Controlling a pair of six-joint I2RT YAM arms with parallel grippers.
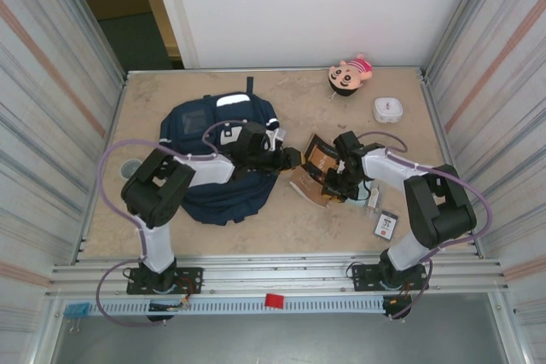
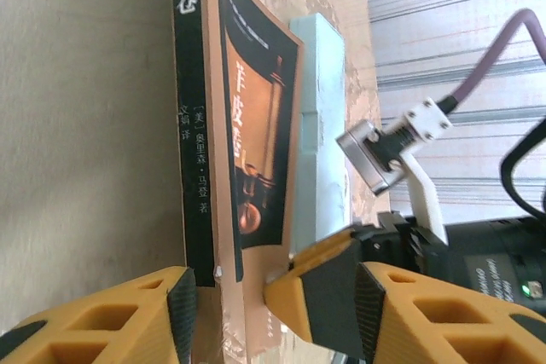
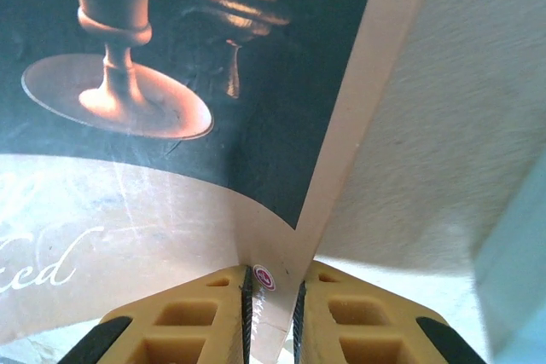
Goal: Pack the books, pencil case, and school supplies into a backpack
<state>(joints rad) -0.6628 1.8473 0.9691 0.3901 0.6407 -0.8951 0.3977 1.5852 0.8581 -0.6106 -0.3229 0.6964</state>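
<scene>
Setting: bare tan tabletop (image 1: pixel 281 219) boxed in by ribbed metal walls (image 1: pixel 51 108), with a white panel at the far end.
Left hand: the left hand (image 2: pixel 230 296) is part open around one end of the book (image 2: pixel 256 125). One pad is beside the black spine and the other stands clear of the front cover, which bows outward.
Right hand: the right hand (image 3: pixel 271 296) has its fingers almost together, pinching a thin edge of the book's cover near a small red sticker.
Book: held by the right hand only and lifted off flat. It sits just right of the left hand and just left of the right one.
Case: the mint case (image 2: pixel 322 125) lies on the tabletop just behind the book from the left hand, close under the right arm.
Backpack: the backpack (image 1: pixel 230 202) lies flat just left of the left hand, under that arm. I cannot tell whether its mouth is open.
Supplies: the card packet (image 1: pixel 386 225) lies near the right arm's base, well behind the right hand. A small clear piece (image 1: pixel 373 199) lies between the packet and the hand.
Other things: the doll (image 1: pixel 350 74) and white box (image 1: pixel 388 110) sit far beyond the right hand.
Done: by my reading, nothing is packed.
Left: get the book over to the backpack and in, then the case and both supplies.
</scene>
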